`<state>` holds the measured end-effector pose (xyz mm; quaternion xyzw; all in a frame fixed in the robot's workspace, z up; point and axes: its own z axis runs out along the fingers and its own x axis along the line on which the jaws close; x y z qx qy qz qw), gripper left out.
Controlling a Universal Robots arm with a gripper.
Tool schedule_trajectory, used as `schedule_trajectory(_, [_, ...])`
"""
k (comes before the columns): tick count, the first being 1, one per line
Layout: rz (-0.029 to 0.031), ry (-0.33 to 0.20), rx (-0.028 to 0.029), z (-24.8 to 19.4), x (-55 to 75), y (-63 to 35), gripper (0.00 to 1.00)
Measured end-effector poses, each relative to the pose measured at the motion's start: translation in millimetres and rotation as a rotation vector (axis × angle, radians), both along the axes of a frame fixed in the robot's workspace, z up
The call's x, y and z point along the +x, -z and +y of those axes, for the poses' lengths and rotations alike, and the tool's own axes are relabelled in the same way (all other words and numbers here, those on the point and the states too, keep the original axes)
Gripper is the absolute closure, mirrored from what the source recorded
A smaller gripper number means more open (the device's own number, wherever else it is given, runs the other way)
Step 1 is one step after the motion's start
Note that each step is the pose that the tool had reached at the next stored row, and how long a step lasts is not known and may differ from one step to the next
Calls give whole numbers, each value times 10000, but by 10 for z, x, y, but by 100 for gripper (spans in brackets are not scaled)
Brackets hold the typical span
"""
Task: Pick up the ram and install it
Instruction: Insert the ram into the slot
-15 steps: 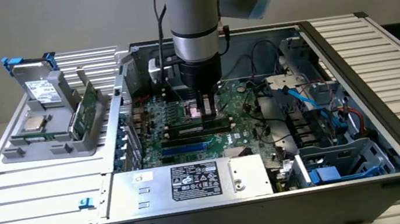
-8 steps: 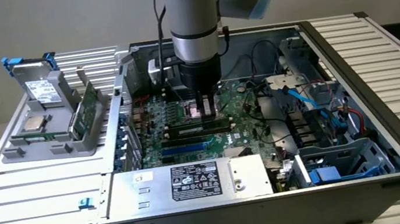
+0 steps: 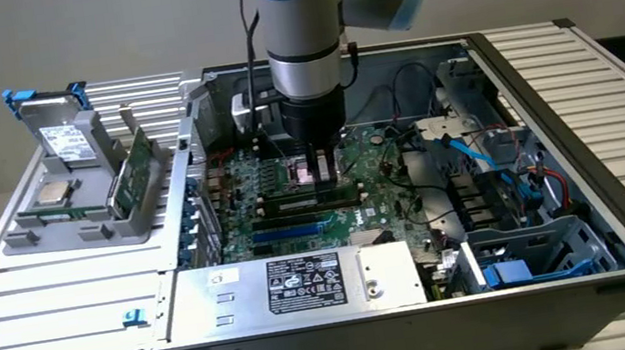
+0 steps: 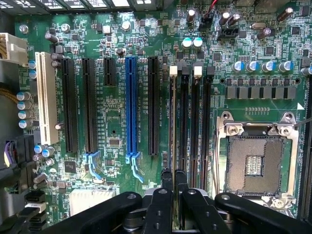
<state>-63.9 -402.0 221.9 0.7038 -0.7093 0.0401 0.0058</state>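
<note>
1. At the exterior view's left, a grey holder [image 3: 76, 236] stands on the slatted table [image 3: 49, 304], apart from the case [image 3: 612, 215]. It carries a drive [image 3: 69, 140] and an upright green board [image 3: 135, 177].
2. The open case lies at centre, with the motherboard [image 4: 117, 112] on its floor and the power supply [image 3: 303, 282] along its near edge.
3. The arm [image 3: 302, 57] reaches straight down into the case. The gripper [image 3: 316, 177] [image 4: 174, 173] hangs low over the memory slots [image 4: 195, 122].
4. The fingers [image 4: 167, 178] are clenched on the ram [image 4: 173, 122], which shows edge-on as a thin pale line between them.
5. The ram lies in line with the slot farthest from the CPU socket [image 4: 253, 163], its far end at a white latch [image 4: 173, 69]. Whether it is seated cannot be told.
</note>
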Motion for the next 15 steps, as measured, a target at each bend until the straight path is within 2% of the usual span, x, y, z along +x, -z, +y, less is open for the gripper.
schedule_trajectory(2, [-3, 0, 1, 0, 0, 1, 84])
schedule_trajectory(3, [-3, 0, 1, 0, 0, 0, 78])
schedule_trajectory(5, [-4, 0, 4, 1, 4, -24, 78])
schedule_trajectory(9, [3, 0, 0, 0, 52, -137, 78])
schedule_trajectory(11, [28, -1, 1, 0, 96, -192, 78])
schedule_trajectory(14, [149, 0, 1, 0, 152, -262, 78])
schedule_trajectory(15, [255, 0, 3, 1, 167, -266, 78])
